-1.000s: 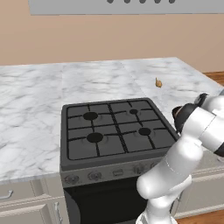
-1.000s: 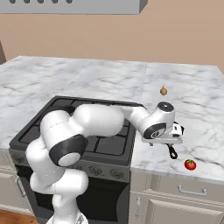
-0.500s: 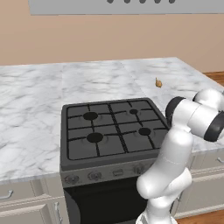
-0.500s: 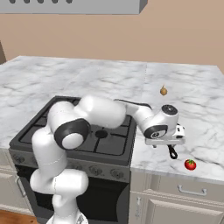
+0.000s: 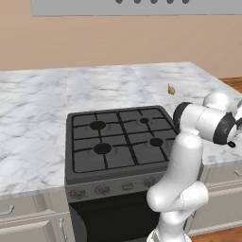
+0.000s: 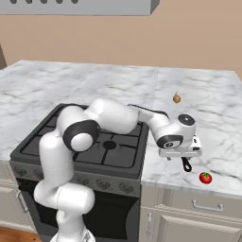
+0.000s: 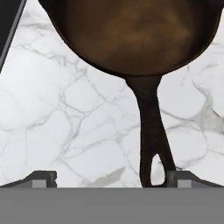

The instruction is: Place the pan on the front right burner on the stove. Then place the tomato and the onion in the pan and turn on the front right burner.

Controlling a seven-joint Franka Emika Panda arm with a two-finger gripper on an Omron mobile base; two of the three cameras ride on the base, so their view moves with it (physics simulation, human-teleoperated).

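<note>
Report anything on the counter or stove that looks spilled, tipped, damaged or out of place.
Nothing stands out. The pan sits flat on the marble counter right of the stove, handle toward the open gripper. The tomato and onion rest on the counter, whole. No spills.

The arm (image 6: 118,118) is made of glossy white rounded segments, thick like tubes; between the segments sit dark grey ring joints (image 6: 78,137), one large and round at the elbow; another dark band (image 5: 224,128) shows near the wrist; the hand (image 6: 179,142) is a white block with a round dark cap on top and a flat light grey bar below; the two finger tips (image 7: 43,177) are small, dark and square.
</note>
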